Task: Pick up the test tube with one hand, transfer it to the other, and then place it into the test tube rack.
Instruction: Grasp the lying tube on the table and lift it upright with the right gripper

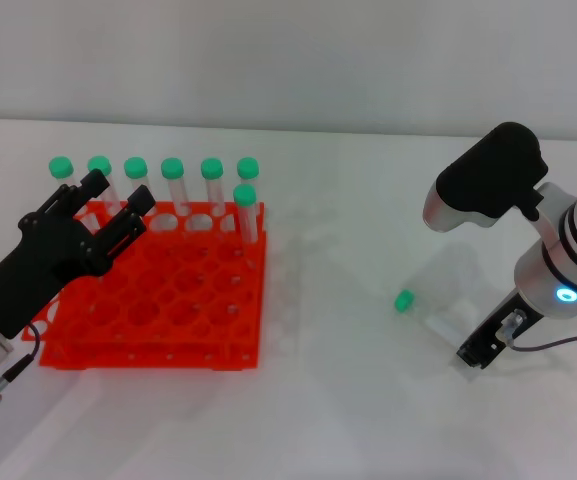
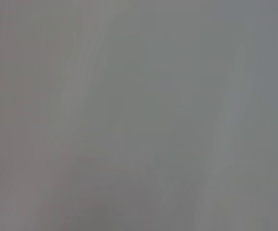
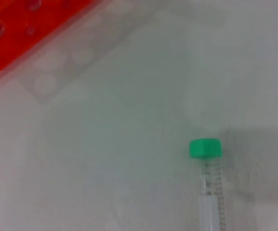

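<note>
The test tube (image 1: 423,310) lies on the white table right of centre, its green cap (image 1: 404,299) pointing toward the orange-red rack (image 1: 183,330). In the right wrist view the tube (image 3: 208,192) shows with its cap (image 3: 205,148) toward the rack's corner (image 3: 13,33). My right gripper (image 1: 483,348) is low at the table, by the tube's tip end. My left gripper (image 1: 116,203) hovers over the rack's left part, open and empty. The left wrist view shows only plain grey.
Several green-capped tubes (image 1: 173,185) stand upright in the rack's back row, with one more (image 1: 246,210) a row nearer at the right end. Bare white table (image 1: 338,420) lies between the rack and the lying tube.
</note>
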Tool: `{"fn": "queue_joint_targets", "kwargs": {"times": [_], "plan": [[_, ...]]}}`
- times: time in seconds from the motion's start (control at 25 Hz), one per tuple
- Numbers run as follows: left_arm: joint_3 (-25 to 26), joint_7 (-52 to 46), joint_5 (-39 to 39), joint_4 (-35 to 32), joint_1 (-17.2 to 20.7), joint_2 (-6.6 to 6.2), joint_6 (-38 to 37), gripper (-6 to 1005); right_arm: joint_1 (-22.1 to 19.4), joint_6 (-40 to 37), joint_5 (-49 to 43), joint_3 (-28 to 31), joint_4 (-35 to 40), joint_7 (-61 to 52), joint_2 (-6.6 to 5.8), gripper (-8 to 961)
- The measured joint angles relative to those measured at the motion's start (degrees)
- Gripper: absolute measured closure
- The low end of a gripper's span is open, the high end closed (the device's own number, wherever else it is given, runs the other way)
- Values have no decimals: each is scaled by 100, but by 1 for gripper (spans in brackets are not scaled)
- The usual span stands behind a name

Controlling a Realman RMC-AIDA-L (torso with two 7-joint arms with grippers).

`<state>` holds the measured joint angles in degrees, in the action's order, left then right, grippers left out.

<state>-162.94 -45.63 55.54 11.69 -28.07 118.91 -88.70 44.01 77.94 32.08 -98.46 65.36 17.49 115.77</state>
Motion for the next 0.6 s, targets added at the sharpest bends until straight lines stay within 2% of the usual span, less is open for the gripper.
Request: {"fn": "queue_joint_targets", "kwargs": {"times": [0.36,0.6], "plan": [[0,-13,0,0,-26,0,1,269,-61,56,-14,-10,223,-4,-30,767],[0,-268,-140,5,-58,-14,-130,272,-558,53,-274,465,1258,55,-47,766]]}}
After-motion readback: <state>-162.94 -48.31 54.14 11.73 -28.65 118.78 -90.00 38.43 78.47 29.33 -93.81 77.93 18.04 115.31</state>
